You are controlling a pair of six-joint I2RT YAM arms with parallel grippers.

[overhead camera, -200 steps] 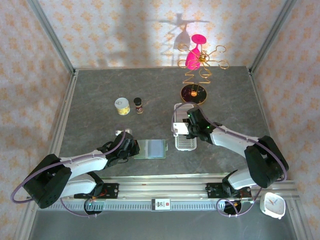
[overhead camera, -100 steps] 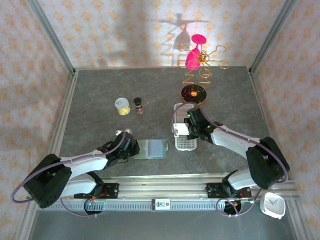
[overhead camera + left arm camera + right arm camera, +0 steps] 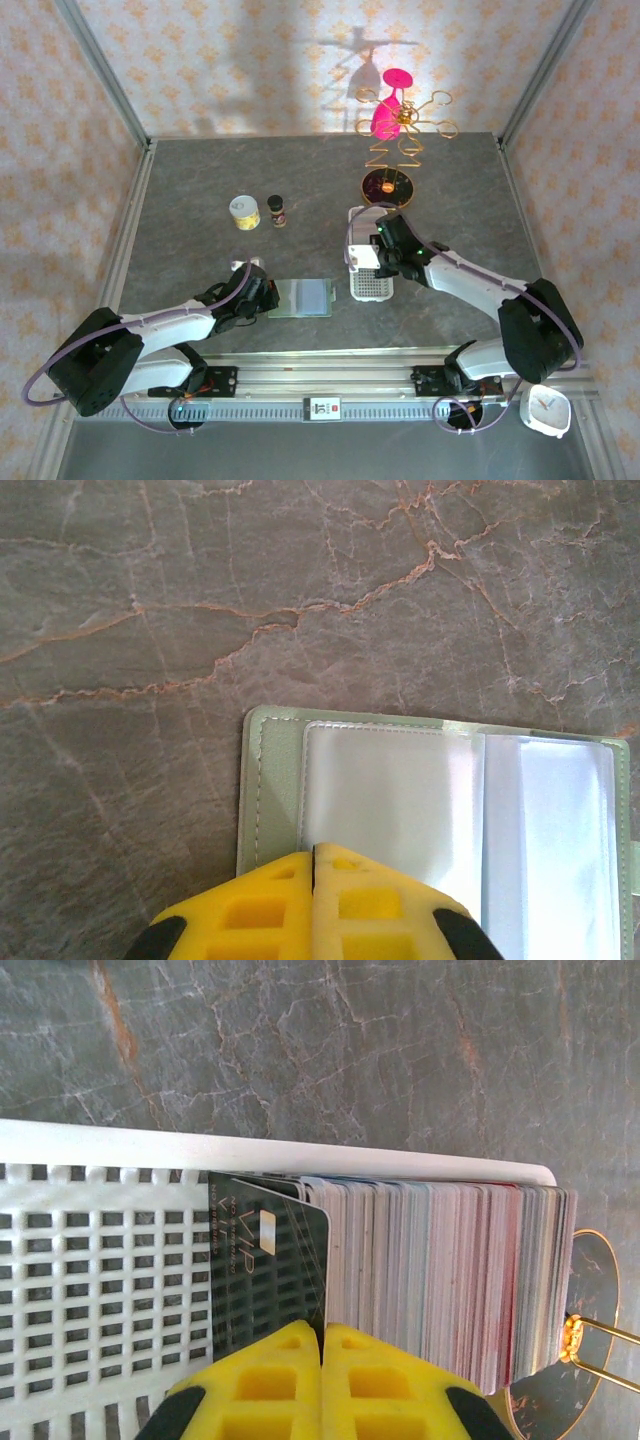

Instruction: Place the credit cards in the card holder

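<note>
grey veined table from above, both arms stretched in from the near rail. at the far edge, a gold wire stand with a pink piece on it. right of centre, a long white perforated tray under the right arm's wrist. left of the tray and apart from it, the card holder, sage-green, open flat.

closer in at the right wrist: credit cards packed on edge in a row at one end of the tray. right gripper with yellow fingers together, clamped on the edge of one dark card leaning off the row.

closer in at the left wrist: clear sleeves inside the holder. left gripper closed tight, tips together over the holder's left edge; pinching or merely pressing, hard to tell.

farther back on the left, a small yellow tin with a dark bottle just beside it.
</note>
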